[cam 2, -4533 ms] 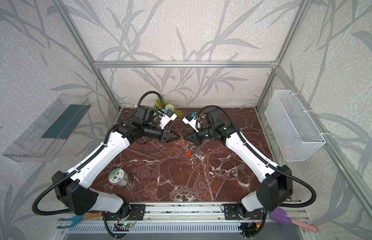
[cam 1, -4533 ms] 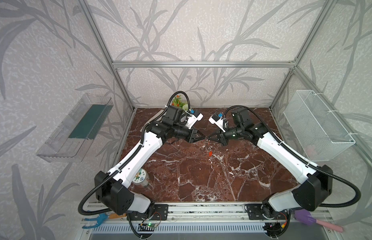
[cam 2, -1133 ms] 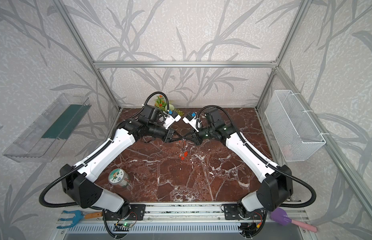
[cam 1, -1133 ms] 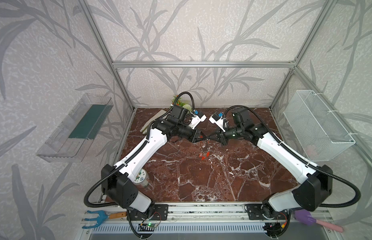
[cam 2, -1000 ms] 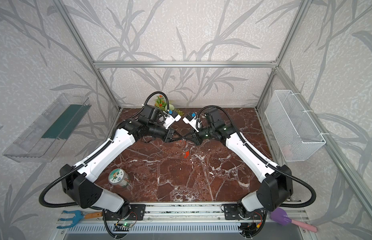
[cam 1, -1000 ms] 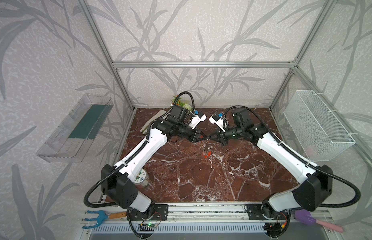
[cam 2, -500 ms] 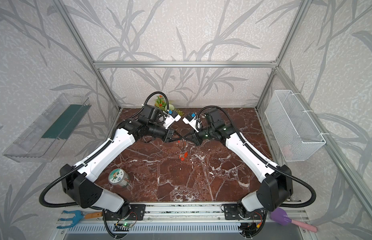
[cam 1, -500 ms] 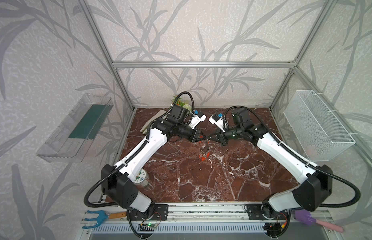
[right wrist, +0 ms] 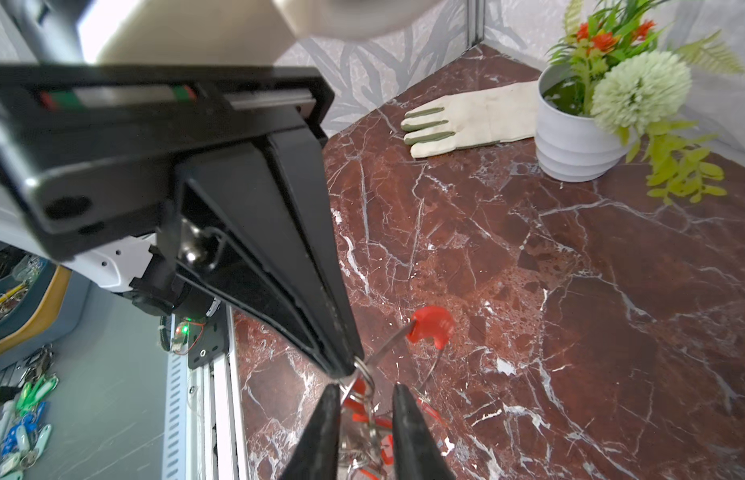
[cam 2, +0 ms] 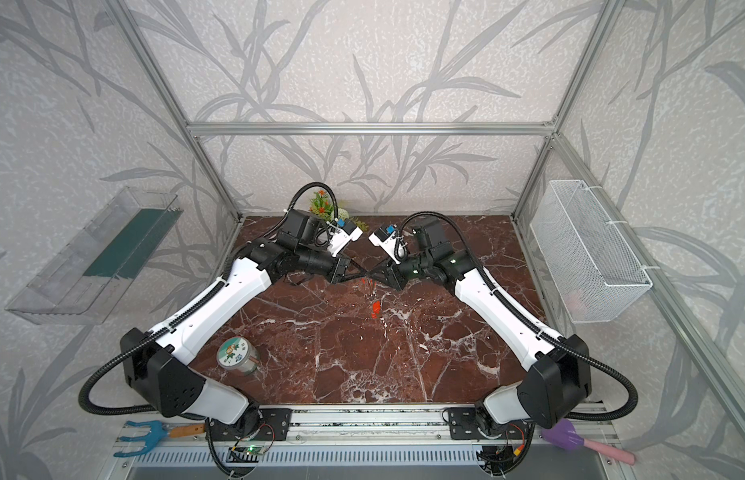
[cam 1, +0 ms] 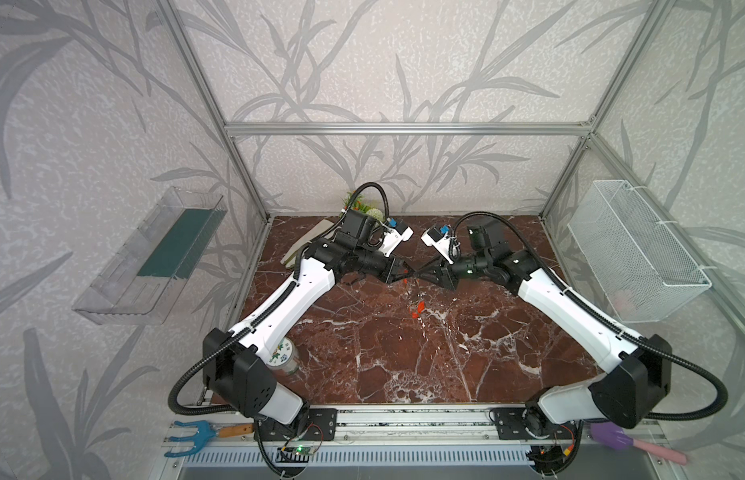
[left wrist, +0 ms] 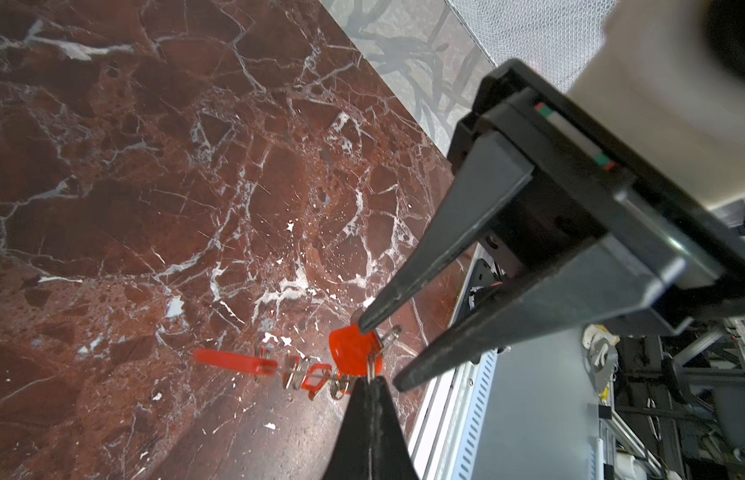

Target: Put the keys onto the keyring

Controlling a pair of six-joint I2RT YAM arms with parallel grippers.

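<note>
Left gripper (left wrist: 373,382) pinched shut on keyring (right wrist: 431,324), thin grey wire with curved red sleeve; keys (left wrist: 233,360) with red-orange tags hanging beneath; right gripper (right wrist: 366,390) just right, jaws narrowly parted

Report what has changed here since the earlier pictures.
The right gripper has opened its jaws, loosing the keyring; the left gripper has closed fully on the ring's wire and holds it alone. The keys still hang over the table; glove, plant pot and tin stayed put.
</note>
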